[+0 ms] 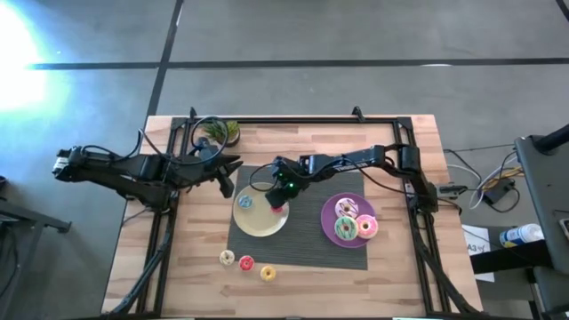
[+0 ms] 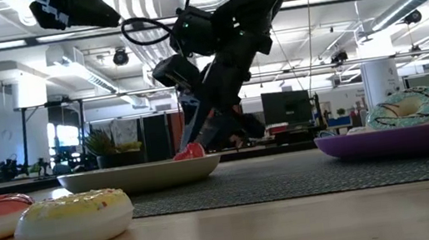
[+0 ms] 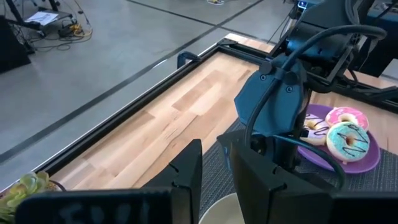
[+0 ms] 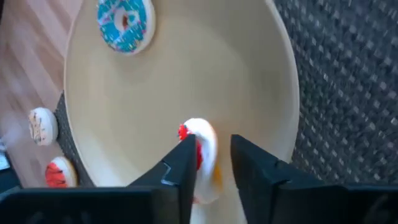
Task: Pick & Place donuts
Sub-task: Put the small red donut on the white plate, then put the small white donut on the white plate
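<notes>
My right gripper (image 1: 277,203) hangs over the yellow plate (image 1: 258,224), opening around a mini donut with orange-red icing (image 4: 200,149). A blue mini donut (image 1: 246,201) lies flat on the same plate. Cream (image 1: 228,258), red (image 1: 246,263) and yellow (image 1: 268,273) mini donuts lie on the bare wood near the table's near edge. The pink (image 1: 366,227), green (image 1: 345,229) and white-sprinkled (image 1: 346,209) donuts lie on the purple plate (image 1: 331,213). My left gripper (image 1: 229,178) waits left of the yellow plate, its fingers a little apart. My right gripper is letting go of the orange-red mini donut (image 4: 205,140), from above and pointing down. The donut stands on edge and reaches past the fingertips. In the low view its lower part (image 2: 189,151) sits at the yellow plate's surface.
Both plates sit on a dark woven mat (image 1: 302,249) in the middle of the table. A potted plant (image 1: 218,132) stands at the far left corner. A black frame (image 1: 293,122) runs along the table's edges. Bare wood lies at the near edge, right of the three mini donuts.
</notes>
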{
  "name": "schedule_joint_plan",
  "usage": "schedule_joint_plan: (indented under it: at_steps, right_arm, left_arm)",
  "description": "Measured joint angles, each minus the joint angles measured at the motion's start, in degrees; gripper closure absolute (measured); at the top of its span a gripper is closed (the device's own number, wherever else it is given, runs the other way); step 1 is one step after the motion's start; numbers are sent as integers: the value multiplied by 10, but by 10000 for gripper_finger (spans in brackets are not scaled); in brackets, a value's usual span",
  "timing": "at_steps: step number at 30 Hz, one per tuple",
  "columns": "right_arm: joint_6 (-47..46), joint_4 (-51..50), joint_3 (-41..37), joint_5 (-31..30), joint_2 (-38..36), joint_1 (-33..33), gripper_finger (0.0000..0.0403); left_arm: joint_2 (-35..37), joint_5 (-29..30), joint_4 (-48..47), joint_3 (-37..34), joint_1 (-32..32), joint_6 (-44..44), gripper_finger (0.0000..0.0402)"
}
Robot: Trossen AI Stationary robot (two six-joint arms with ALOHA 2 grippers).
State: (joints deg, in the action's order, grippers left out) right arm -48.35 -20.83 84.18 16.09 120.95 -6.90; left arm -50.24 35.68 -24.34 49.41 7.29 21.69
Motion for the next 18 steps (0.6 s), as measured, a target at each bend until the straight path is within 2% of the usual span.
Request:
schedule_joint_plan:
  at_steps: [6, 9, 14, 18]
  right_arm:
    - [47, -2, 12, -33, 0, 0, 251]
    - [88, -38, 25, -63, -1, 0, 233]
    - [156, -101, 51, -122, -7, 2, 220]
    - [200, -109, 59, -155, -33, 5, 224]
  left_arm:
    - [0, 0, -15, 0, 0, 3, 342]
    - [0, 0, -41, 0, 0, 19, 342]
    - [0, -6, -102, 0, 1, 64, 342]
    - [2, -61, -155, 0, 12, 101, 342]
